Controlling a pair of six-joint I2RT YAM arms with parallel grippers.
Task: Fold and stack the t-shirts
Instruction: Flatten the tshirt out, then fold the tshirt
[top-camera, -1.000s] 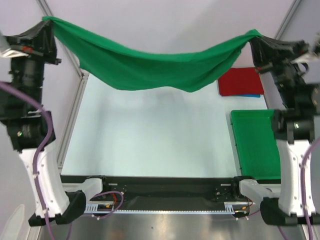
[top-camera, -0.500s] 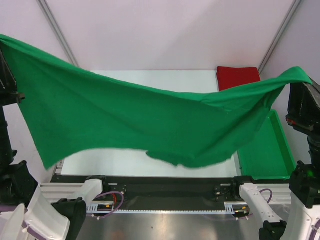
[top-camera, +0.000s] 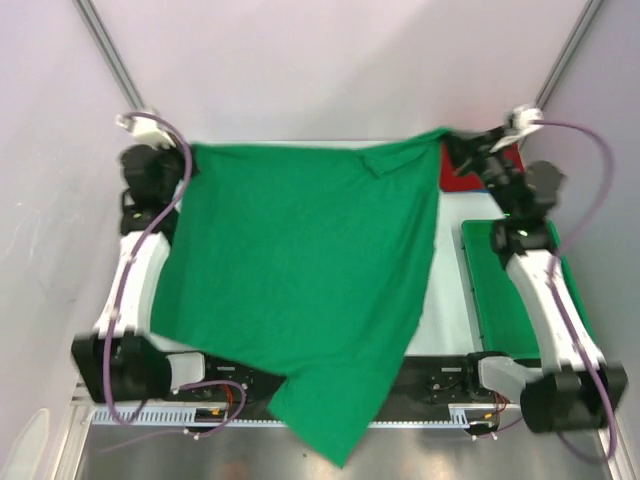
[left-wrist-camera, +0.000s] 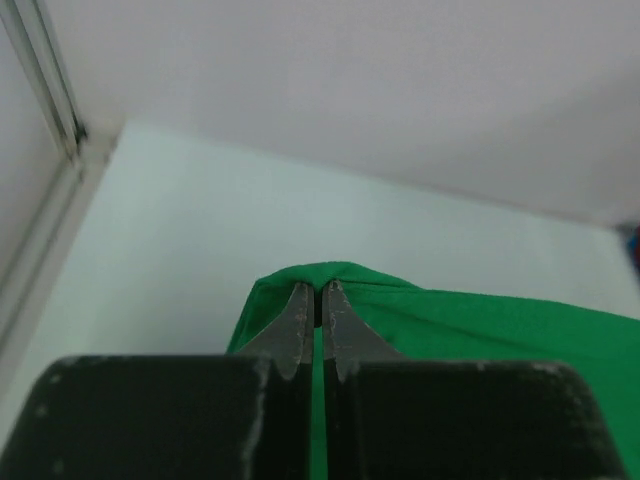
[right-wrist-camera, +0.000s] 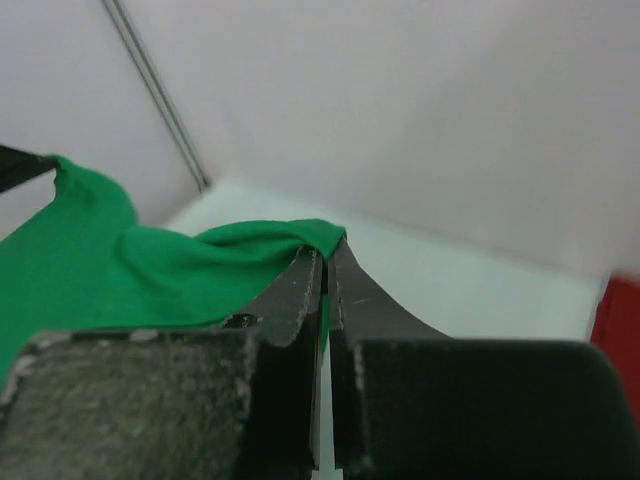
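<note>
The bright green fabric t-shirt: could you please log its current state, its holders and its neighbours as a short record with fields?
item: bright green fabric t-shirt
state: spread open over the white table, unfolded
far corners: pinched by left gripper and right gripper
near end: hangs past the table's near edge
red folded t-shirt: far right, partly hidden by the right arm
rigid green plastic bin: right of the green shirt

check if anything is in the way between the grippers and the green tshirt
Nothing visible. The left gripper and right gripper are each shut on a far corner of the green t-shirt, spread over the table; the red t-shirt and bin sit to its right.
</note>
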